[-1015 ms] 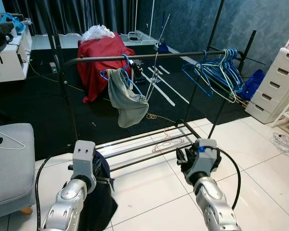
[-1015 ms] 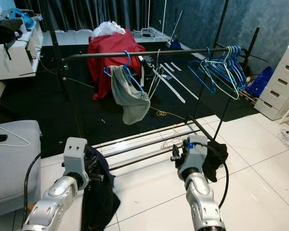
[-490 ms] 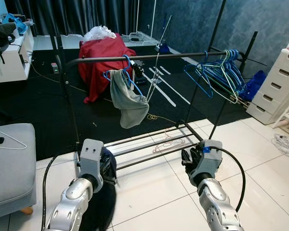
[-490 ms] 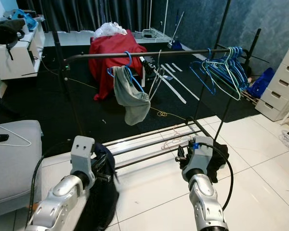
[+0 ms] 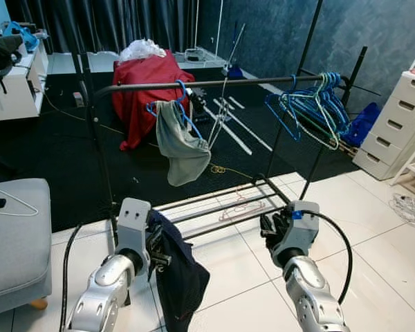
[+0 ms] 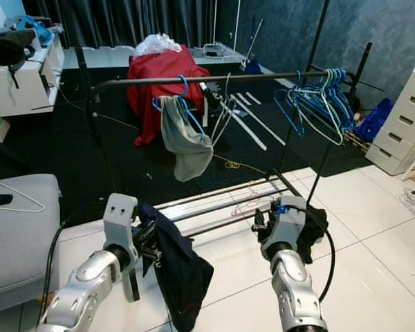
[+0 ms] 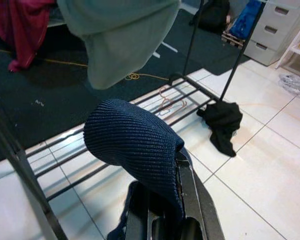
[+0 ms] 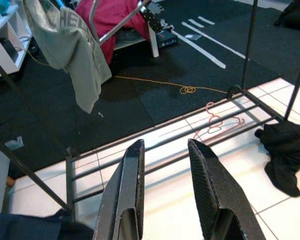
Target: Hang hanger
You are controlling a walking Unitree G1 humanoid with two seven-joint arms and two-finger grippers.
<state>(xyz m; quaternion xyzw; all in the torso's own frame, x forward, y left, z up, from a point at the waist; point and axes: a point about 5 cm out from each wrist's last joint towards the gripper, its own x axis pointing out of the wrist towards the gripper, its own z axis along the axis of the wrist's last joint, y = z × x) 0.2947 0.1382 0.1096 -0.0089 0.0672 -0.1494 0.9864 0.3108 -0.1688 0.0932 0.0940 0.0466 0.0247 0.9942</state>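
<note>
While the left end effector (image 5: 154, 243) pinches a dark blue garment (image 5: 178, 273) before the clothes rack (image 5: 194, 85), the right end effector (image 8: 165, 187) hovers spread near its base.

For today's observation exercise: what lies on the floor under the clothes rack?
A pink hanger lies under the clothes rack, beneath its bottom bars. A black cloth lies on the tiles just beside the rack's base. The dark garment in the left gripper hides some floor there.
</note>
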